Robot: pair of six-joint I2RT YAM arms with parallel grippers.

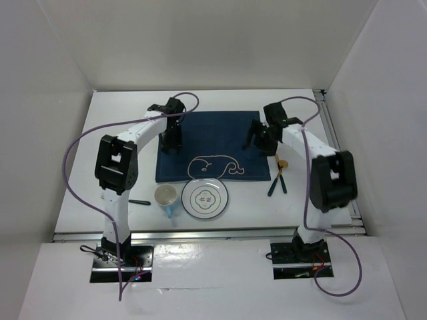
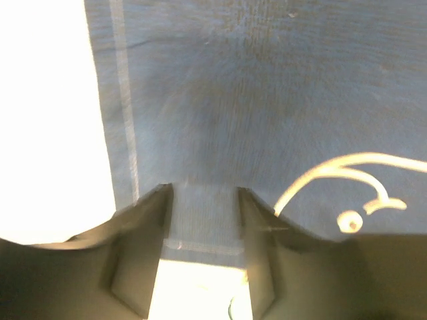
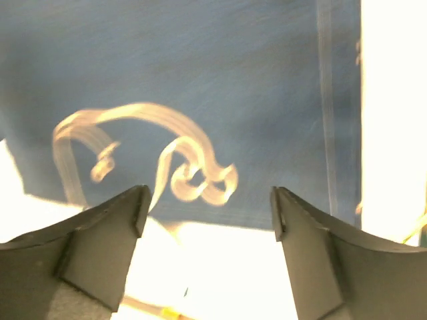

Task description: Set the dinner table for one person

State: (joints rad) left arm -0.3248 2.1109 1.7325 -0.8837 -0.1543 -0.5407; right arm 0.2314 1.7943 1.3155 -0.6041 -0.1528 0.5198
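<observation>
The dinner table (image 1: 120,113) is a white matte surface. A navy whale-print placemat (image 1: 210,143) lies flat at its middle. My left gripper (image 1: 171,141) hangs open over the placemat's left edge. In the left wrist view the left gripper (image 2: 203,195) has cloth (image 2: 267,100) showing between its fingers and holds nothing. My right gripper (image 1: 257,139) is open over the placemat's right part. In the right wrist view the right gripper (image 3: 210,200) is empty above the whale's tail (image 3: 193,177). A white plate (image 1: 205,198) and a cup (image 1: 166,196) sit just in front of the placemat.
Two green-handled utensils (image 1: 277,183) with gold heads (image 1: 282,163) lie right of the placemat. A dark utensil (image 1: 139,202) lies left of the cup. Metal rails (image 1: 335,143) run along the right and front edges. White walls enclose the table.
</observation>
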